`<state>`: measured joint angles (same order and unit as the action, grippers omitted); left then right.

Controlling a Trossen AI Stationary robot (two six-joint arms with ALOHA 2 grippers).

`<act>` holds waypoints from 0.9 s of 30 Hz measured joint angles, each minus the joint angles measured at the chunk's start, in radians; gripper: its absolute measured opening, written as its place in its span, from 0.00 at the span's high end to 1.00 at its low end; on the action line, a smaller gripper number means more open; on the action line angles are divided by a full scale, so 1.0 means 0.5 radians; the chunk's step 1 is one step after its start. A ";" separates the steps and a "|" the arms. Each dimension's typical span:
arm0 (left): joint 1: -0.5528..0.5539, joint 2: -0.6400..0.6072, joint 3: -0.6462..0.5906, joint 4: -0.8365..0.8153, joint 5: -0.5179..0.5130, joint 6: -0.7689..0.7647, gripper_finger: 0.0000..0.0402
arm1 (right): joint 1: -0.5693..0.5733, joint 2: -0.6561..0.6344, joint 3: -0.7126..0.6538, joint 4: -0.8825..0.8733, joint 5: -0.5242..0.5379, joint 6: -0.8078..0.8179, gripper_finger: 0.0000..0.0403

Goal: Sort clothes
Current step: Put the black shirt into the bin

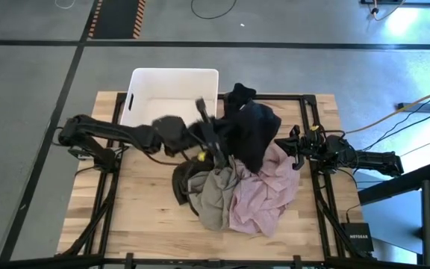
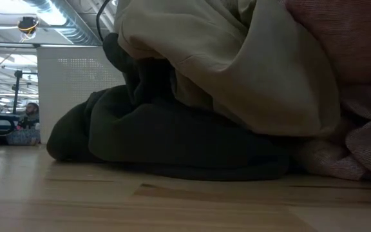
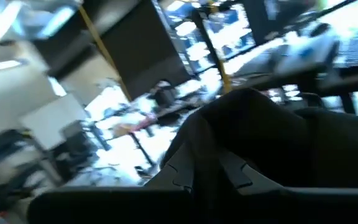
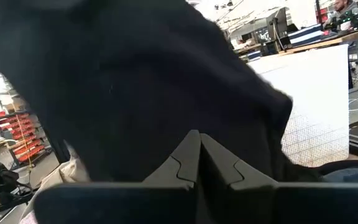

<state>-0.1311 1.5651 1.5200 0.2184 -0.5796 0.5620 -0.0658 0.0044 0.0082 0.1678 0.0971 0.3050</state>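
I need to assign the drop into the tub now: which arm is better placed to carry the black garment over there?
Left, probably. The left gripper is closed on the black garment, lifting it right beside the white tub. The right gripper sits at the pile's far side, across the clothes from the tub.

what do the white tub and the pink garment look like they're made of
The white tub looks like rigid plastic: smooth, flat walls and a crisp rim, with a matte finish. The pink garment looks like thin woven or knit fabric, probably cotton: it lies crumpled in soft folds, matte, with a faint heathered texture.
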 joint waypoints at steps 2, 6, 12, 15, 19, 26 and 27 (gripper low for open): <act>0.036 -0.048 0.001 0.058 -0.015 0.067 0.98 | 0.000 0.000 0.000 -0.001 0.000 0.000 0.96; 0.097 -0.151 0.001 0.222 -0.024 0.246 0.97 | 0.000 0.000 0.000 -0.001 0.001 0.000 0.96; 0.169 -0.307 0.002 0.425 -0.024 0.462 0.97 | 0.000 0.000 -0.001 0.000 0.001 -0.001 0.96; 0.202 -0.390 0.003 0.451 -0.024 0.470 0.97 | 0.000 0.000 0.000 -0.002 0.001 0.000 0.96; 0.243 -0.487 0.003 0.517 -0.031 0.558 0.96 | 0.000 0.000 0.000 -0.009 0.001 0.000 0.96; 0.300 -0.631 0.004 0.804 -0.264 1.106 0.97 | 0.000 0.000 -0.001 -0.011 0.033 0.000 0.96; 0.312 -0.650 0.005 0.843 -0.299 1.173 0.97 | 0.000 0.000 -0.001 -0.011 0.044 0.000 0.96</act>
<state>0.0251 1.2399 1.5223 0.6401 -0.7293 1.1486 -0.0658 0.0044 0.0079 0.1622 0.1191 0.3050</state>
